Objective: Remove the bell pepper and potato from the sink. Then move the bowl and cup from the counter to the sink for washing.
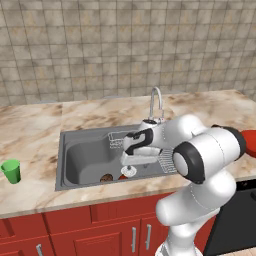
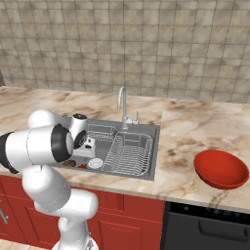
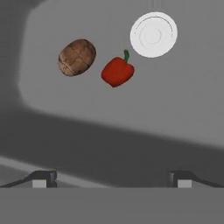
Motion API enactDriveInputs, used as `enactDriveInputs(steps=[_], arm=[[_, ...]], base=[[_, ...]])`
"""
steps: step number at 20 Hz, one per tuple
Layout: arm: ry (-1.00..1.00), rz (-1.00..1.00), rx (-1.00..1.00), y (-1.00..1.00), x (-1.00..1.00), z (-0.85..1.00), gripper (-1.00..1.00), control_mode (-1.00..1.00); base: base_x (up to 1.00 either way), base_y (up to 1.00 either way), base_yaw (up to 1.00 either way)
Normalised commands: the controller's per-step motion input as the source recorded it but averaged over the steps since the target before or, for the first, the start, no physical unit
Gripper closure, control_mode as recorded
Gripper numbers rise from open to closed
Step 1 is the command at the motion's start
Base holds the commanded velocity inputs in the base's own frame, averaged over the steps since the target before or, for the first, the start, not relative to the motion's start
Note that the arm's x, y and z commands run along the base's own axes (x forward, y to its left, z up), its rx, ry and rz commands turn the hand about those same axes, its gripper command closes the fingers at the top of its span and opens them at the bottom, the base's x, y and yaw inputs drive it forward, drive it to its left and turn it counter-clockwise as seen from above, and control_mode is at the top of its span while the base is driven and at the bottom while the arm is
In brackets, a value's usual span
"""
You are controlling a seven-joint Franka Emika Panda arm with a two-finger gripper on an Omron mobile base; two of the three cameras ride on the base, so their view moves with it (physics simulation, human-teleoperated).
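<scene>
Evenly and softly lit throughout, with no glare and no blown highlights. Rendered and somewhat low in resolution, edges slightly jagged, yet sharp from near to far, without lens distortion at the borders. In the hand view, a broad dark band that is the sink's side wall, soft-edged. Faint shading under the bowl (image 2: 220, 168) and the cup (image 1: 11, 171).
</scene>
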Motion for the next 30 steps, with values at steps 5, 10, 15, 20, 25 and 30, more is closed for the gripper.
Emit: enactDriveInputs(steps=[5, 10, 15, 20, 25, 30], arm=[[0.0, -0.05, 0.01, -0.09, 0.13, 0.0, -1.0, -1.0], [0.0, -0.05, 0.01, -0.02, 0.17, 0.0, -1.0, -1.0], [0.0, -0.05, 0.04, 0.0, 0.17, -0.01, -1.0, -1.0], [0.0, -0.09, 0.01, 0.01, 0.13, -0.06, -1.0, -1.0], [0.0, -0.12, 0.0, 0.03, 0.1, -0.06, -1.0, -1.0], [0.0, -0.16, -0.04, 0.13, 0.05, -0.08, -1.0, -1.0]], base=[[0.0, 0.0, 0.0], [0.0, 0.0, 0.0], [0.0, 0.0, 0.0], [0.0, 0.0, 0.0], [0.0, 0.0, 0.0], [0.0, 0.0, 0.0]])
